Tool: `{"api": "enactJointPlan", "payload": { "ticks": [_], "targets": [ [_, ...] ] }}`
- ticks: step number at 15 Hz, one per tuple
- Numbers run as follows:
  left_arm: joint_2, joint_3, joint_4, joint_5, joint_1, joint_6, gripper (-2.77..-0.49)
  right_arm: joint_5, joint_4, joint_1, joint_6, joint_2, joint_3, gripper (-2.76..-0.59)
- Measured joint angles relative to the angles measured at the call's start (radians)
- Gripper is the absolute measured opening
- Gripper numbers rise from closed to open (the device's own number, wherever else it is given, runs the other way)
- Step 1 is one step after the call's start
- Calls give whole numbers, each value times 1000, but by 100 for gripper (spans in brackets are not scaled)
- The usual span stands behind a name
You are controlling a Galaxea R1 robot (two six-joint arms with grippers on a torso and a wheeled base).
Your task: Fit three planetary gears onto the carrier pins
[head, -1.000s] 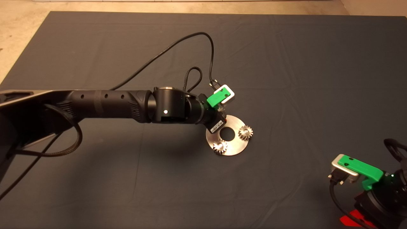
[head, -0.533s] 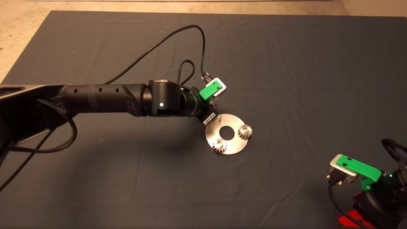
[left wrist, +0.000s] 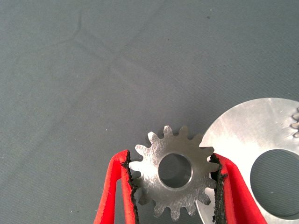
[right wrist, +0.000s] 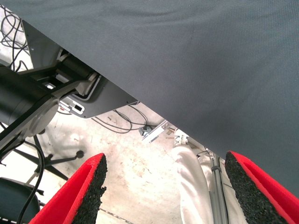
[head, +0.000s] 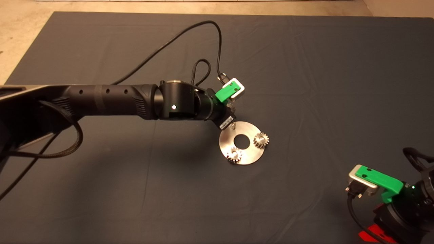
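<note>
Left wrist view showed the left gripper (left wrist: pixel 174 186) clamped on a planetary gear (left wrist: pixel 174 171), its pads (left wrist: pixel 132 179) against the teeth, held over the mat beside the disc (left wrist: pixel 252 128). Two further gears (head: pixel 234 155) (head: pixel 261 139) sat on the disc (head: pixel 249 157); one carrier pin (head: pixel 233 126) stood bare. The right gripper (right wrist: pixel 166 186) waited at the mat's lower right edge, fingers apart.

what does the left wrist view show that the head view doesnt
Only the left wrist view shows the third gear clamped between the left gripper's red fingers, its bore empty, beside the disc's edge.

Only the head view shows two gears already seated on the disc, the bare pin, the left arm reaching in from the left, and the right gripper parked at the lower right.

Both show the shiny disc and the dark mat.
</note>
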State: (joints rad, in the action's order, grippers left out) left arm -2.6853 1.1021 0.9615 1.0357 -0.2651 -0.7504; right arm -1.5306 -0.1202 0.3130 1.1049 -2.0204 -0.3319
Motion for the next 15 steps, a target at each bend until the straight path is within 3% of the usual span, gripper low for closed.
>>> {"api": "enactJointPlan", "payload": {
  "ticks": [3,6,8,10,12,15],
  "targets": [
    [-4,0,-23,0,0,-6,-267,0,0,0,0,-10,0,-150],
    [-4,0,-23,0,0,-20,-267,0,0,0,0,-14,0,-150],
    [-4,-11,-23,-1,0,-56,-267,0,0,0,0,-14,0,-150],
    [-4,-38,-23,-19,0,-95,-267,0,0,0,0,-16,0,-150],
    [-8,-51,-25,-35,0,-101,-267,0,0,0,0,-28,0,-150],
    [-5,-53,-25,-32,0,-101,-267,0,0,0,0,-30,0,-150]
  ]
}}
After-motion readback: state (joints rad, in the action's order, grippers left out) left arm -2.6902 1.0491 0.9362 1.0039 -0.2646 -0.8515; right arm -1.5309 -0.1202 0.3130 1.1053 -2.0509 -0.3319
